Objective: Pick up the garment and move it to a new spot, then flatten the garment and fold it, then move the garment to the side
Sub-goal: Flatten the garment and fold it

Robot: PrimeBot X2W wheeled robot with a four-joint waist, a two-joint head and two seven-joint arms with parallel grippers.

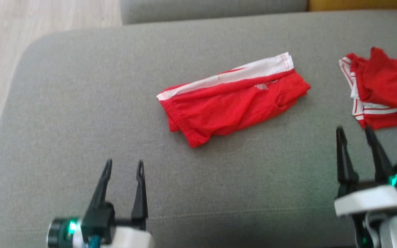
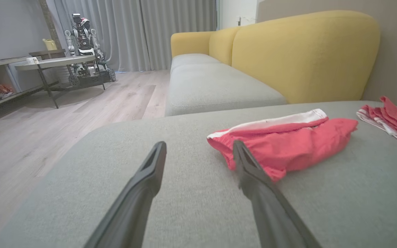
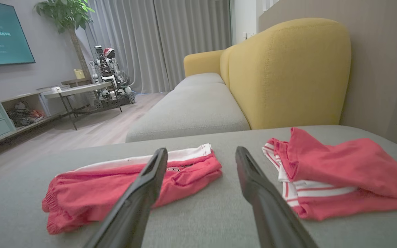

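**Tool state.** The left tool (image 1: 124,162) stands with its two dark fingers spread wide and nothing between them. The right tool (image 1: 354,129) is likewise spread wide and empty. Both tools point forward over the grey seat cushion (image 1: 81,86).

**Task item.** The folded garment (image 1: 233,100) is a pair of red shorts with a white band along its far edge. It lies flat on the cushion, ahead of the left tool and off to that tool's right. From the right tool it lies ahead and to the left. Neither tool touches it. In the left wrist view the tool's right finger overlaps the garment's near corner, but the head view shows bare cushion between them.

**Adjacent item.** A second garment (image 1: 384,89), red with white stripes, lies loosely bunched just ahead of the right tool and to its right. It sits apart from the folded garment, with grey cushion between the two. The right wrist view shows a strip of cushion between the fingertips and this garment's near edge.

**Surroundings.** Beyond both tools a yellow backrest (image 2: 305,55) rises behind a further grey seat. To the left of the left tool lies a wooden floor (image 2: 47,131), with a side table (image 2: 53,62) and a wheeled robot (image 2: 81,38) behind it, before grey curtains.
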